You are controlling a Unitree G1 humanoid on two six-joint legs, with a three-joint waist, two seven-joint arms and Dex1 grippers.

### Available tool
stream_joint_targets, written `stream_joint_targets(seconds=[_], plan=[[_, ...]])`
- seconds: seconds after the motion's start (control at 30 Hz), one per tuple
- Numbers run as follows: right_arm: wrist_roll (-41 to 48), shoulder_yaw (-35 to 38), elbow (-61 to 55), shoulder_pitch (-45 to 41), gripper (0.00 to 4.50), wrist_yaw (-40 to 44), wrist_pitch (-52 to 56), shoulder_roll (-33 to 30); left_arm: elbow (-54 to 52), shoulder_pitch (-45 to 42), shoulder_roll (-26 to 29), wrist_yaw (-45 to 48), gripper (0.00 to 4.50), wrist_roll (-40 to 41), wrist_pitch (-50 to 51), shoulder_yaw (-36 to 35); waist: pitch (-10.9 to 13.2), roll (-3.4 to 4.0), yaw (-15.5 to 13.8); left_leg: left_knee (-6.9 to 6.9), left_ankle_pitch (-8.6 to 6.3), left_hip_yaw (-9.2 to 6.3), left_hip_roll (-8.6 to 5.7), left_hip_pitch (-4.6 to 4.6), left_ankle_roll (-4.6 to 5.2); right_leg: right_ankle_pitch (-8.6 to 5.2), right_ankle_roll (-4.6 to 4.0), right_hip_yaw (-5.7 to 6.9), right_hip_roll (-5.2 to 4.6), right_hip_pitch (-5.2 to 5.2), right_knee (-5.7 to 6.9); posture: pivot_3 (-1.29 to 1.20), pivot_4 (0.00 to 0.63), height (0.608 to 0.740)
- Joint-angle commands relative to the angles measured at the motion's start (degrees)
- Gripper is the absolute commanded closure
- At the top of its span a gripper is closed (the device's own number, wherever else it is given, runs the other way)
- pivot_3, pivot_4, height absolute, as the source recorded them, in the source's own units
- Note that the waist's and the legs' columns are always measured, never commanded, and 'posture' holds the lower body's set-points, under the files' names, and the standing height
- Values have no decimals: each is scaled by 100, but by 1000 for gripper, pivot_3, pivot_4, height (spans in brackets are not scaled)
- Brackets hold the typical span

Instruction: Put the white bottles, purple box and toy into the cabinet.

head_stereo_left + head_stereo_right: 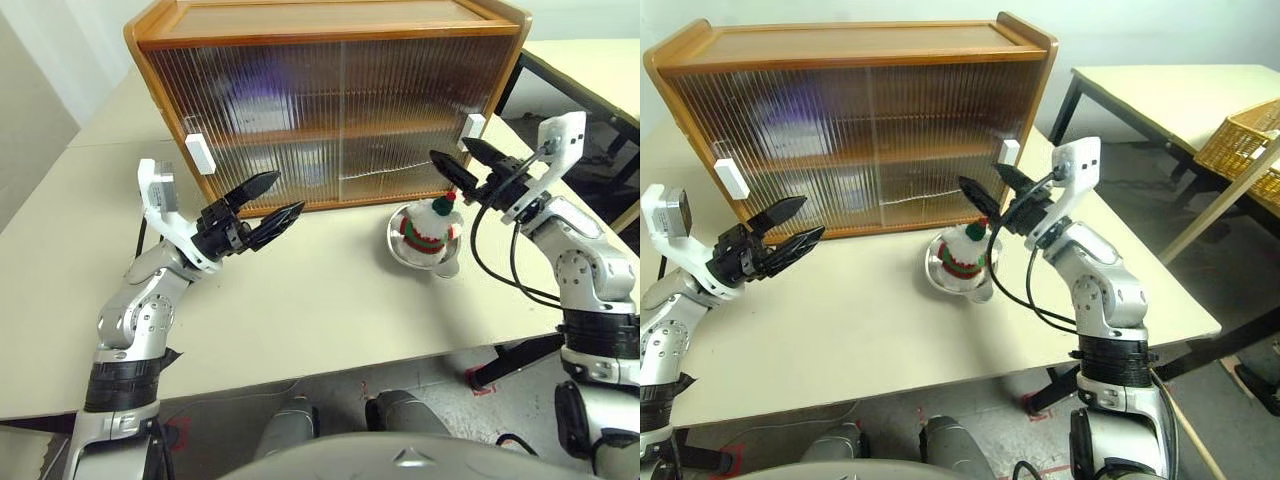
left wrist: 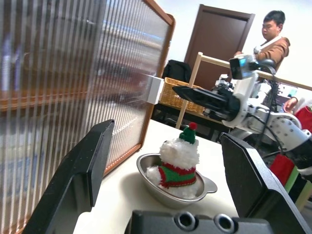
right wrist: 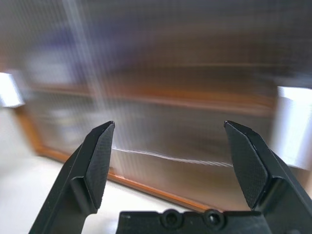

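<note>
The cabinet stands at the back of the table with both ribbed sliding doors shut, a white handle at the left end and another at the right. A purple blur behind the left door on the upper shelf looks like the purple box. The white bottles cannot be made out; only pale blurs show on the lower shelf. The toy sits upright in a steel bowl before the right door. My left gripper hangs open in front of the left door. My right gripper is open just above the toy, near the right handle.
A second table with a wicker basket stands to the right across a gap. A person stands behind that table. The table's front edge runs close to my arms. Bare tabletop lies between the grippers.
</note>
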State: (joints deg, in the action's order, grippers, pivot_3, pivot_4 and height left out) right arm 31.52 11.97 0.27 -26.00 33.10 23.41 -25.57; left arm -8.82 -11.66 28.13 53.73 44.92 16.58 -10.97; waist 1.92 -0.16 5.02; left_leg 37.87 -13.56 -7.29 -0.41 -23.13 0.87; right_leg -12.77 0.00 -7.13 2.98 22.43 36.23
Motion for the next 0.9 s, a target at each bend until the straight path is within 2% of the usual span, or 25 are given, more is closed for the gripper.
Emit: stream_joint_targets(seconds=[0.03,0.33,0.63,0.7,0.9], plan=[[-328,147,525,-166,998,-258,-202,-91,-104,52,2,46,0,-55,-12,-23,-4,7,2,-2,0,0,3,0,0,0,1,0,3,1,0,-157,24,740],[-1026,-1,1579,-685,4475,-460,-635,-188,-115,56,-40,-8,0,-192,-124,-18,-18,30,15,-9,3,1,17,2,5,-16,48,2,15,5,1,-139,18,740],[-1657,-185,2502,-1351,4475,-776,-1010,-34,-193,135,-138,-123,0,-368,-257,43,-31,51,8,-7,7,2,27,3,13,-3,45,3,15,4,2,-121,11,740],[-1699,-191,2539,-1381,4475,-792,-1035,6,-201,143,-146,-133,0,-377,-263,37,-31,53,5,-8,7,3,30,3,13,20,4,5,16,5,3,-119,11,740],[-1755,-294,2372,-1403,4475,-874,-903,241,-242,147,-155,-170,0,-409,-271,44,-33,55,-4,-8,7,5,32,3,13,23,-2,5,17,5,3,-120,11,740]])
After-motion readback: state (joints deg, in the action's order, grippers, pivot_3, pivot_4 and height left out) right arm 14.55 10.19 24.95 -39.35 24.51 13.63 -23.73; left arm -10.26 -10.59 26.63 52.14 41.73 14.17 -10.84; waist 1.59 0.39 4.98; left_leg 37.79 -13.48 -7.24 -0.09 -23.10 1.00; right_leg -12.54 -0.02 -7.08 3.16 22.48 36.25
